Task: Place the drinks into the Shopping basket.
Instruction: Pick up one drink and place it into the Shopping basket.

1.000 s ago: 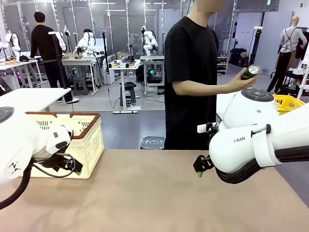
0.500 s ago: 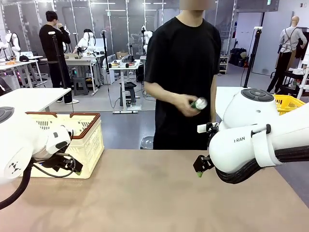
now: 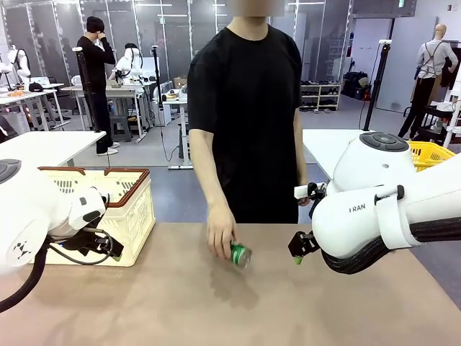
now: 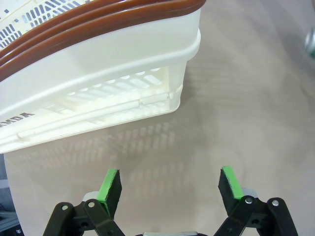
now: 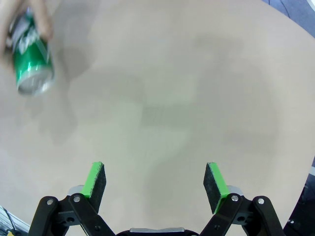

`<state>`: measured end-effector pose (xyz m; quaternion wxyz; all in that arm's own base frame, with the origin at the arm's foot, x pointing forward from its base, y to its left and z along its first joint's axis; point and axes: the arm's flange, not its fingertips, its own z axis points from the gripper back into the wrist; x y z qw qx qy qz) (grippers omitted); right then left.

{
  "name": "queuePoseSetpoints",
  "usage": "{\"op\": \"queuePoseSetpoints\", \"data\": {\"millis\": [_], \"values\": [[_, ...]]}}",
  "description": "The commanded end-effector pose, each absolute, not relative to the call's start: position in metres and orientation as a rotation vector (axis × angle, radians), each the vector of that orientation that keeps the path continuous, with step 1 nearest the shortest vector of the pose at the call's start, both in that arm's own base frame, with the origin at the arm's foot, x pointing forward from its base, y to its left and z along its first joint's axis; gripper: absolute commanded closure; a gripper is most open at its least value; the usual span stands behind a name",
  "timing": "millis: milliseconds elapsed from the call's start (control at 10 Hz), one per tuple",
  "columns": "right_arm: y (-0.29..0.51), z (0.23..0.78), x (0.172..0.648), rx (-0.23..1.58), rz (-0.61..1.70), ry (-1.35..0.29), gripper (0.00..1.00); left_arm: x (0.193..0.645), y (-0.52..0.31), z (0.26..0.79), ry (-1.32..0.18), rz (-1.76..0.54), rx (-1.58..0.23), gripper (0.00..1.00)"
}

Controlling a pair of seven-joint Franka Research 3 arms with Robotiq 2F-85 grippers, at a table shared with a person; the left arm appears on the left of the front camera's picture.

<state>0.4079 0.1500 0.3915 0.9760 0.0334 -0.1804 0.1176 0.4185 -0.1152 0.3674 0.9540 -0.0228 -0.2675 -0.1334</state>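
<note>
Hanging over bare table [image 3: 216,310], the right gripper [image 5: 155,172] stands wide open and empty, green pads well apart at the bottom of its wrist picture. In the upper left corner of that picture the green can [image 5: 32,59] is tilted, silver end toward the camera, with the person's hand [image 3: 220,238] wrapped round it. In the front picture the can is low over the table at centre, near the right gripper; whether it already touches the surface I cannot tell. The left gripper [image 4: 170,174] is also open and empty, just beside the cream basket [image 4: 123,73], at the lower left of the front picture.

The can probably handles as a stiff but thin-walled thing: light to moderate in weight, smooth and a little slippery, easy to dent under a hard squeeze, and apt to roll if left on its side. The safest hold looks to be across the middle of its body, pads on opposite sides, once it stands upright and the hand is clear.

A second ago the can was held high at the upper right of the front picture, above the right arm. Half a second ago it was at waist height. Now it is down at the table, and the person has stepped toward centre. Arms and basket have not shifted.
</note>
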Motion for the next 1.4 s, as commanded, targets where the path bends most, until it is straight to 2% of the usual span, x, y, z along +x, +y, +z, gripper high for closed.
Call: {"op": "queuePoseSetpoints", "data": {"millis": [0,1000,1300], "values": [[0.150,0.391,0.408,0.066,0.240,-0.365,0.00,0.418,-0.116,0.367,-0.542,-0.273,-0.047,0.00],[0.150,0.391,0.408,0.066,0.240,-0.365,0.00,0.418,-0.115,0.367,-0.543,-0.271,-0.046,0.00],[0.150,0.391,0.408,0.066,0.240,-0.365,0.00,0.386,-0.163,0.374,-0.519,-0.622,-0.044,0.00]]}}
